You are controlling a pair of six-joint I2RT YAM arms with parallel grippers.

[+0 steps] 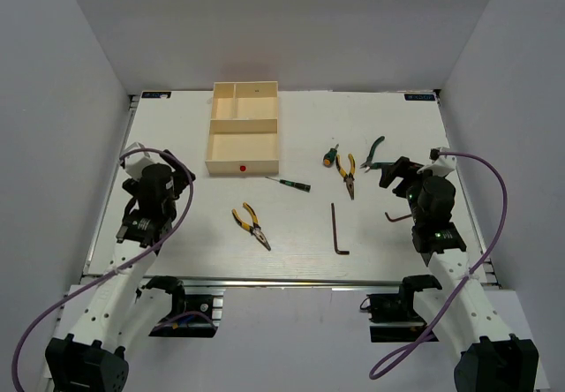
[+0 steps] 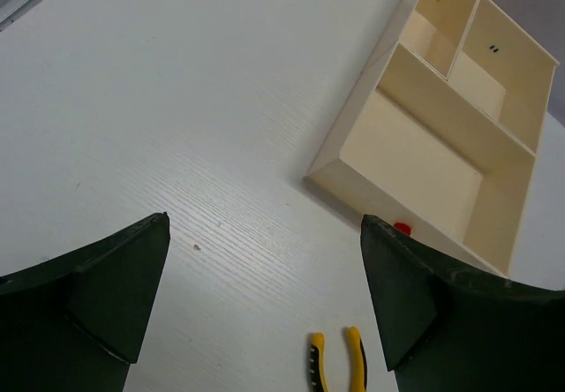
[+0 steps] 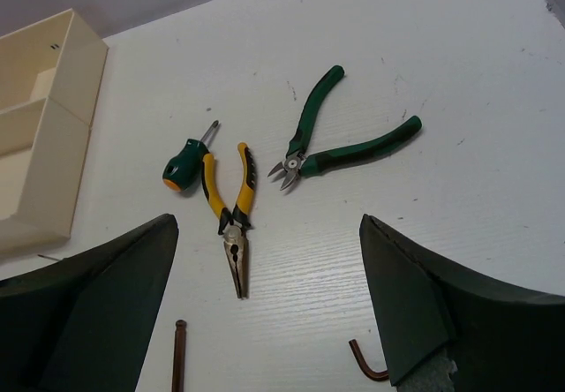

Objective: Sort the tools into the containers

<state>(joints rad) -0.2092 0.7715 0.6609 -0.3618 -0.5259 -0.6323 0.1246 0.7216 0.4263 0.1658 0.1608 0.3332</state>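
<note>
Jaws wide: left gripper [image 2: 265,224], right gripper [image 3: 269,222] (both empty).

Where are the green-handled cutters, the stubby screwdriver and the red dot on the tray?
green-handled cutters [image 3: 297,160], right wrist view, on the pivot
stubby screwdriver [image 3: 184,165], right wrist view, on the green handle
red dot [image 1: 242,169], top external view, its middle

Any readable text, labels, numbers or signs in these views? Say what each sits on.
No text is legible.
Blue labels at the table's far corners: too small to read.
Red dot on the tray rim: plain mark, no lettering.
Tiny marks in the tray's small compartments: unreadable.
</note>
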